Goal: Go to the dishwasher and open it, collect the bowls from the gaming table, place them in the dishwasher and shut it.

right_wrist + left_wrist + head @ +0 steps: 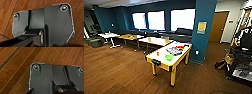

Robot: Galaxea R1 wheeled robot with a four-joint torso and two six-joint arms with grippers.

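Note:
The gaming table [161, 53], long, white-topped with yellow sides and legs, stands in the middle of the head view, a few steps ahead of me. A bright green bowl [169, 57] sits on its near half. Colourful board-game boxes [175, 49] lie further along the top. A small orange cup [157, 53] stands near the table's left edge. The dishwasher is out of view. Both wrist views look down on the wooden floor [15, 65] past my own dark plate, with nothing of the task under either arm.
A teal pillar [203, 30] rises just behind the table's far end. Wooden-topped tables [155, 40] and a dark bench line the window wall. A person [244, 37] stands at the right beside dark equipment, with a bag [222, 64] on the floor.

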